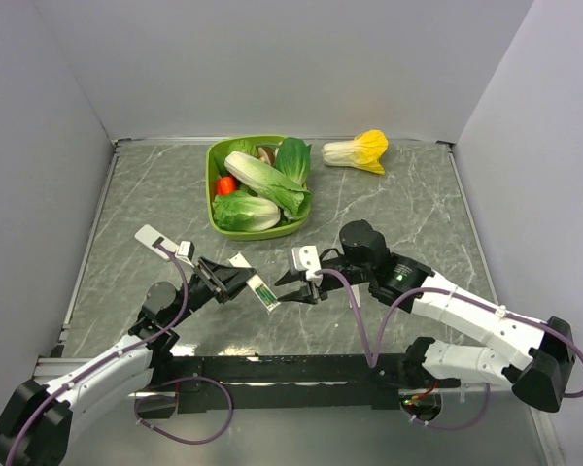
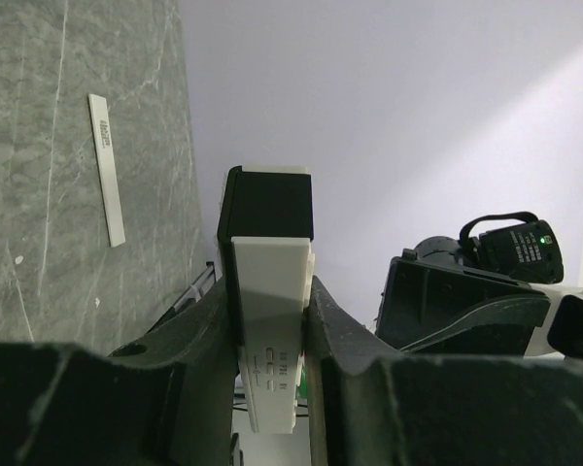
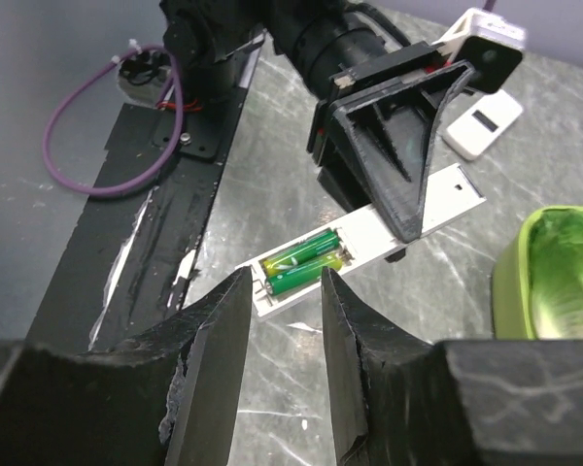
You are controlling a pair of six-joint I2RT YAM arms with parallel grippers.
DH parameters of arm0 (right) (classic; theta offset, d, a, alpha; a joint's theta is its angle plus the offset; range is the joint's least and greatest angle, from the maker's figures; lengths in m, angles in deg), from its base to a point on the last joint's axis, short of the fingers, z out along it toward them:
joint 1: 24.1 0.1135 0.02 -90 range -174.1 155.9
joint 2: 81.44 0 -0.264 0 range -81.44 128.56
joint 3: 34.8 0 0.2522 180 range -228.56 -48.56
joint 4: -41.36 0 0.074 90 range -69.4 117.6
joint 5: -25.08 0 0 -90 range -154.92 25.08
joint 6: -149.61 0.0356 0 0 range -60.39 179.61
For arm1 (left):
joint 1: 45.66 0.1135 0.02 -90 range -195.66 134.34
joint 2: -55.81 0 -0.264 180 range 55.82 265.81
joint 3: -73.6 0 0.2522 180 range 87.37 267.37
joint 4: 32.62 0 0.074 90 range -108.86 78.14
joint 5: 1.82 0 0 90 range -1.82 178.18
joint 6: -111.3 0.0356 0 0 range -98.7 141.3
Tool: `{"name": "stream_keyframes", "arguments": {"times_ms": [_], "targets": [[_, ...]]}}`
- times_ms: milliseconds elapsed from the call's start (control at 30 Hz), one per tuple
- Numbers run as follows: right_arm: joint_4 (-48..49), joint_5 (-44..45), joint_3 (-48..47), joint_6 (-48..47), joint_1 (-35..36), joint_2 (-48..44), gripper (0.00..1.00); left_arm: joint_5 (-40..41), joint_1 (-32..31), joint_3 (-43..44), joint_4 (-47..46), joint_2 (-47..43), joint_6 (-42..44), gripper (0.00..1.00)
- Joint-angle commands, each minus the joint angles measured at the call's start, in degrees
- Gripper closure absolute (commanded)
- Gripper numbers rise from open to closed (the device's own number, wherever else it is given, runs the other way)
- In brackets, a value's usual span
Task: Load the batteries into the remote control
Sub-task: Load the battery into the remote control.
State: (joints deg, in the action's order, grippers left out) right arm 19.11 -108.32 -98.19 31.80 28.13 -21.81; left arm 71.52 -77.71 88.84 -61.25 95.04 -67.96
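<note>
Fingers of my right gripper point(image 3: 285, 277) stand apart and empty, just short of two batteries point(image 3: 301, 264) lying side by side in the open bay of the remote point(image 3: 447, 199). Small, hard and slick, they look likely to skid, so I would press mid-barrel. One remote, light stiff plastic, sits clamped by its front and back faces in my left gripper point(image 2: 269, 299). One bowl point(image 1: 211, 184) lies beyond.

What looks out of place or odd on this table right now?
One yellow-tipped cabbage lies alone on the table, outside the green bowl holding the other vegetables. The remote control, gripped by the left claw, has its bay uncovered with both batteries showing; nothing looks spilled or broken.
</note>
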Motion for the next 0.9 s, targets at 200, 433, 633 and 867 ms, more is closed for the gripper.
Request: {"name": "stream_keyframes", "arguments": {"times_ms": [200, 433, 633, 867], "targets": [[3.7, -7.1, 0.4, -1.4, -1.1, 3.1, 0.59, -1.1, -0.1, -6.0, -4.2, -1.2, -0.2, 0.99], [3.4, -7.1, 0.4, -1.5, -1.3, 5.0, 0.60, -1.6, -0.1, -5.6, -5.3, -0.5, -0.7, 0.99], [3.0, -7.8, -0.1, -1.2, -1.3, 6.9, 0.62, -1.7, -0.1, -5.7, -5.7, -0.7, -1.4, 0.99], [3.3, -7.8, 0.1, -0.9, -1.2, 8.3, 0.64, -2.0, -0.1, -5.3, -5.7, -0.7, -1.5, 0.99]]}}
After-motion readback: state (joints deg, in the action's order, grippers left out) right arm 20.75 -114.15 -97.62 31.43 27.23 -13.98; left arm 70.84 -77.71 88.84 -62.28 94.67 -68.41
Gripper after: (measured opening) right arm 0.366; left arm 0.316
